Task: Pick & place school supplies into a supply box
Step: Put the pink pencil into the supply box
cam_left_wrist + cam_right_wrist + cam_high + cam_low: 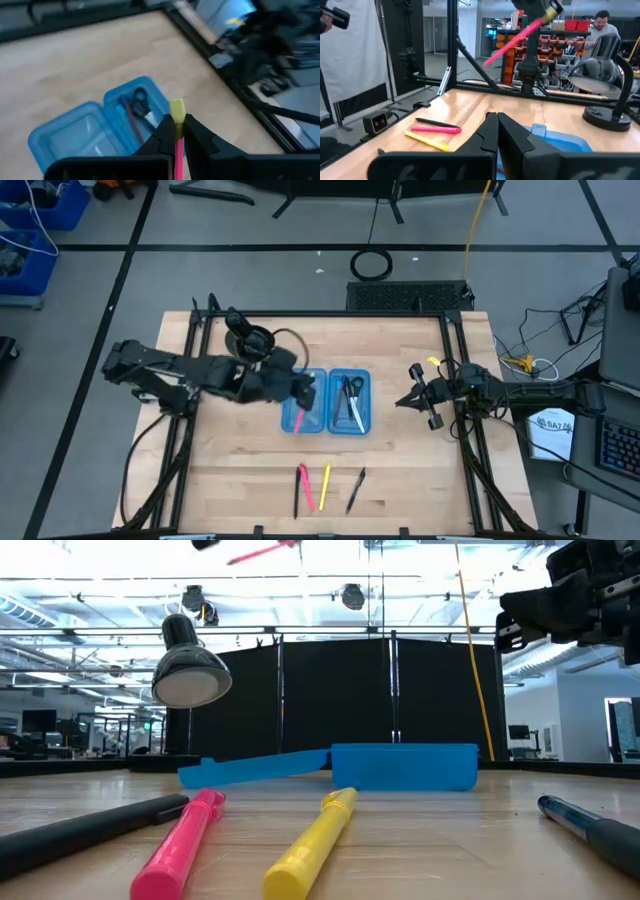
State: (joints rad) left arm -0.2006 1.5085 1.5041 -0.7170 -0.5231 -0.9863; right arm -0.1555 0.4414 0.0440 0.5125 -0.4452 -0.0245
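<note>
The left end effector [176, 136] is closed on a pink pen [178, 150] with a yellow end and holds it in the air above the left half of the blue supply box [327, 401], which lies open near the middle of the bench [250, 465]. The right half already contains scissors [351, 388] and some thin pens. Near the front edge of the bench lie four more: a black pen [85, 827], a pink one [180, 842], a yellow one [313, 845] and a dark one [355, 490]. I judge the task is about half done. The right end effector [412, 400] is closed, empty, near the right edge.
</note>
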